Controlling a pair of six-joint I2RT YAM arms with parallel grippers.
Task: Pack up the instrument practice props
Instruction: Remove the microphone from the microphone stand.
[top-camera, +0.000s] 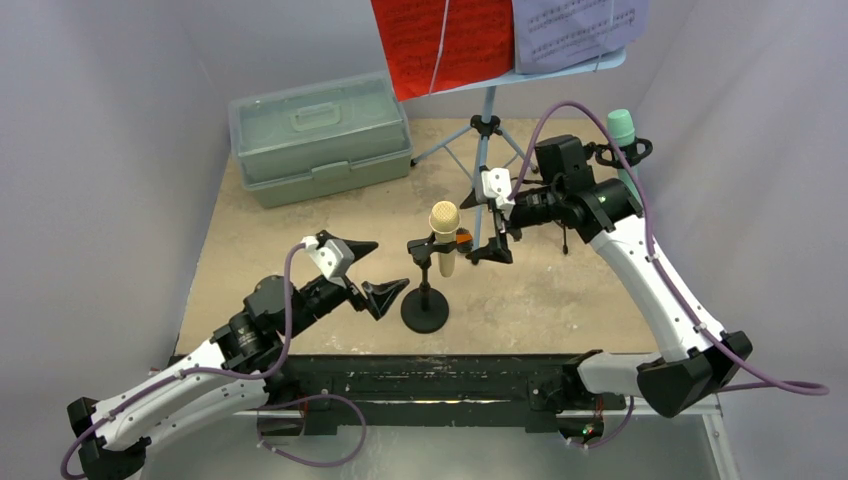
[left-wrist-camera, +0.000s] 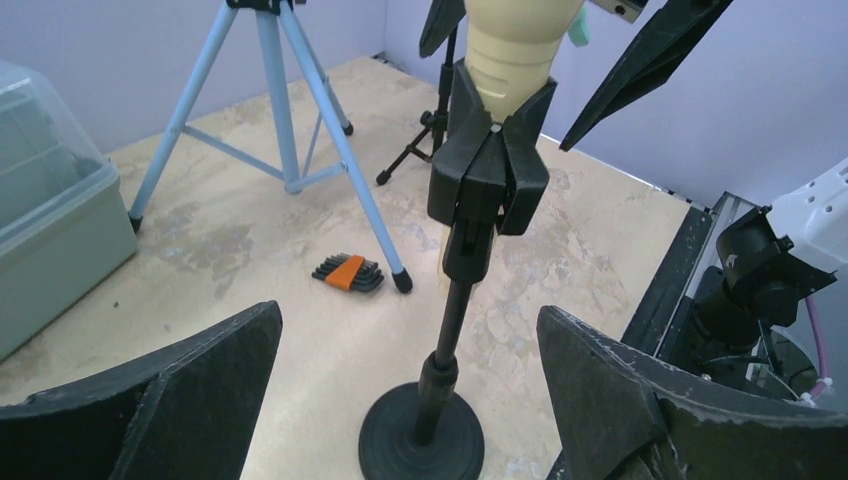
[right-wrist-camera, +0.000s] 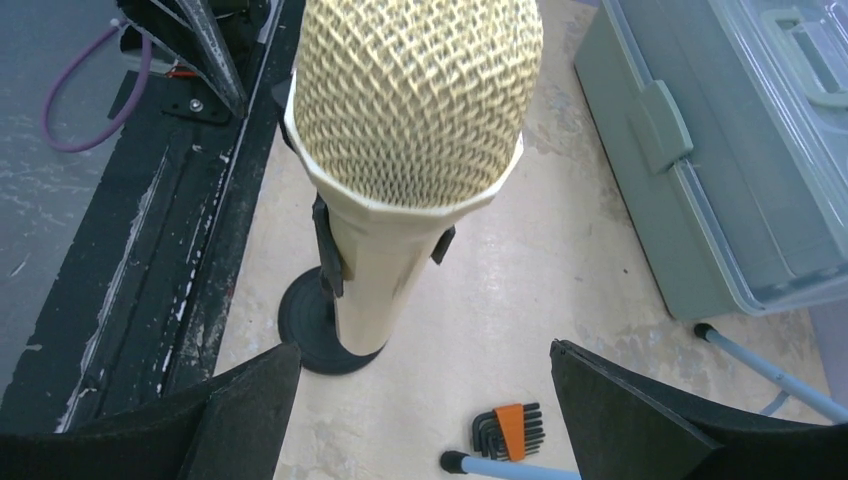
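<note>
- On the middle of the table, the tan microphone stands up in its black round-base holder.
- The right gripper has its fingers wide apart, just beside the microphone.
- The left gripper is wide apart too, near the holder, holding nothing.
- If the microphone gets pulled while the clip hugs it, the holder could tip over, I think, since nothing holds it down.
</note>
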